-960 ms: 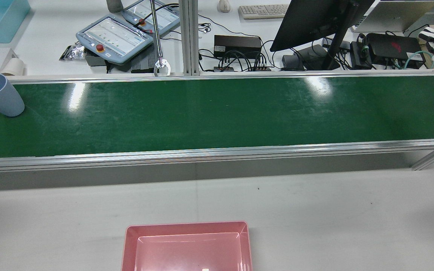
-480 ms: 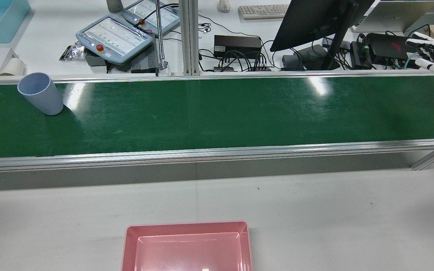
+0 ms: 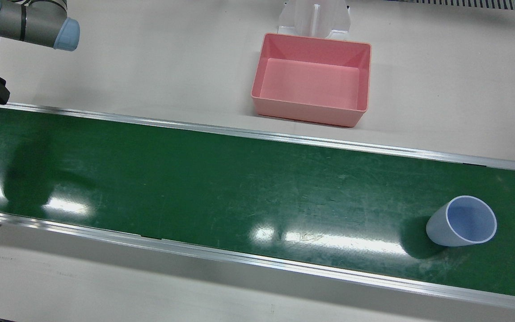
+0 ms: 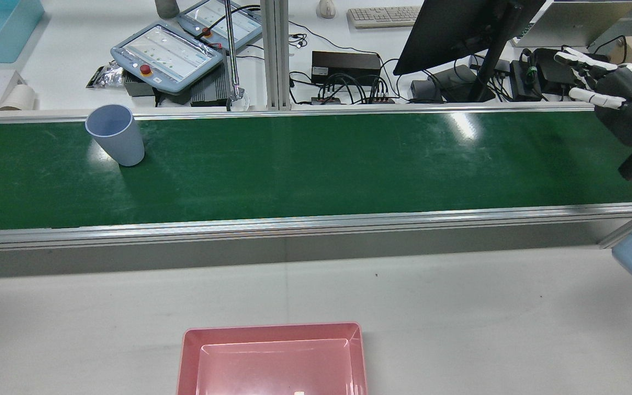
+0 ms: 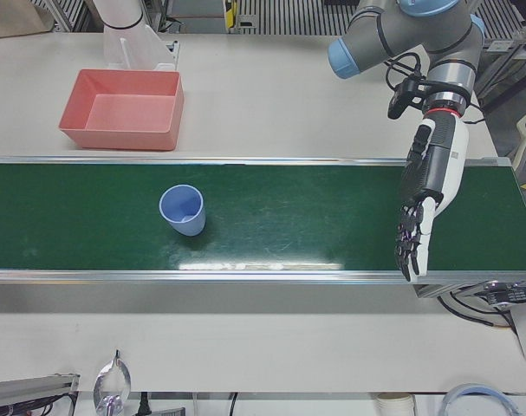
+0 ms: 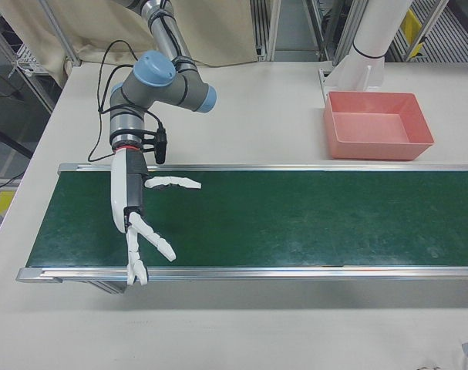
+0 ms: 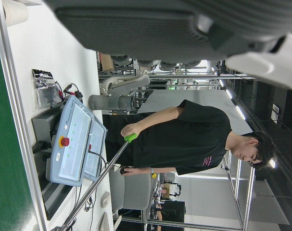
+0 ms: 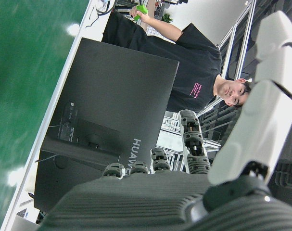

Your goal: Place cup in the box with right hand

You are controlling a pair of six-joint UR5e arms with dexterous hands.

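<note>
Green belt (image 4: 316,164) w/ blue cup (image 4: 116,134) upright at far end; right hand (image 6: 137,223) spread, holding nothing.

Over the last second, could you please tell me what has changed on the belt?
The pale blue plastic cup has travelled rightward along the green conveyor belt in the rear view. The open right hand has come further in. The pink box stayed put.

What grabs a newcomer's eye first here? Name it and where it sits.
The long green belt crossing the whole station stands out first, with a lone pale blue cup upright near its left end in the rear view. Next comes the empty pink box on the white table beside the belt, and the right hand, fingers spread, hanging over the belt's opposite end.
</note>
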